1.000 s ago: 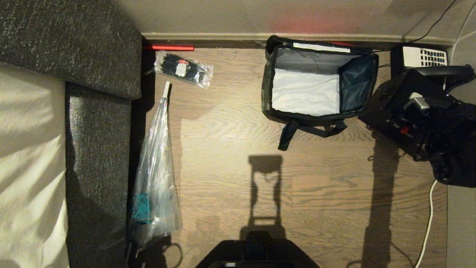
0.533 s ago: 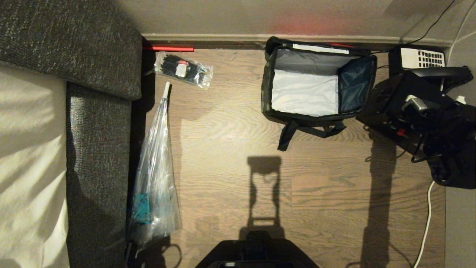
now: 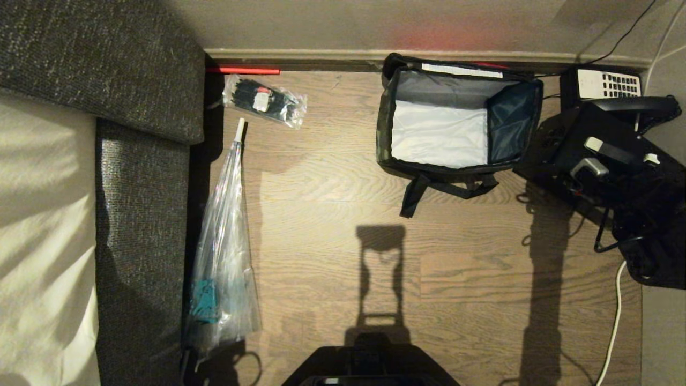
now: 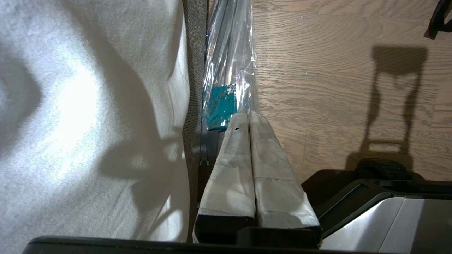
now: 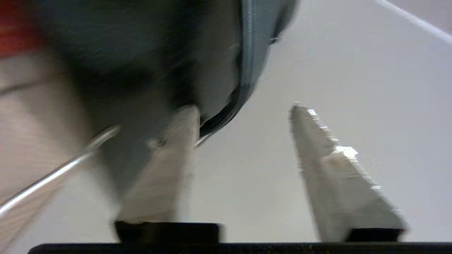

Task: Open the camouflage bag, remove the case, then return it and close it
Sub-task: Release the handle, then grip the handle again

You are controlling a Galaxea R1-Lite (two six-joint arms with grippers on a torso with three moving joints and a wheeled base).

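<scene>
Head view: the camouflage bag sits open on the floor against the far wall, toward the right, its pale interior empty and its black straps trailing on the near side. The case rests on the floor just beside the bag's right side, in front of a desk telephone at the far right corner. The right gripper is above the case top; in the right wrist view its fingers stand apart with nothing between them, one finger close to a dark curved edge I cannot identify through the blur. The left gripper is parked by the sofa, over a clear wrapped umbrella, fingers pressed together and empty. Judgement: the removal half looks done, and the step in hand is letting go and clearing off before the return. To do it well, lift the open fingers straight up so they do not drag the case, then regrasp across the case's narrow width, square to the bag mouth, since the case is nearly as wide as the opening. Against the earlier frames: a second ago the fingers were closed on the case; now they have spread and the arm has drawn slightly back toward the near right. The bag has barely shifted.
</scene>
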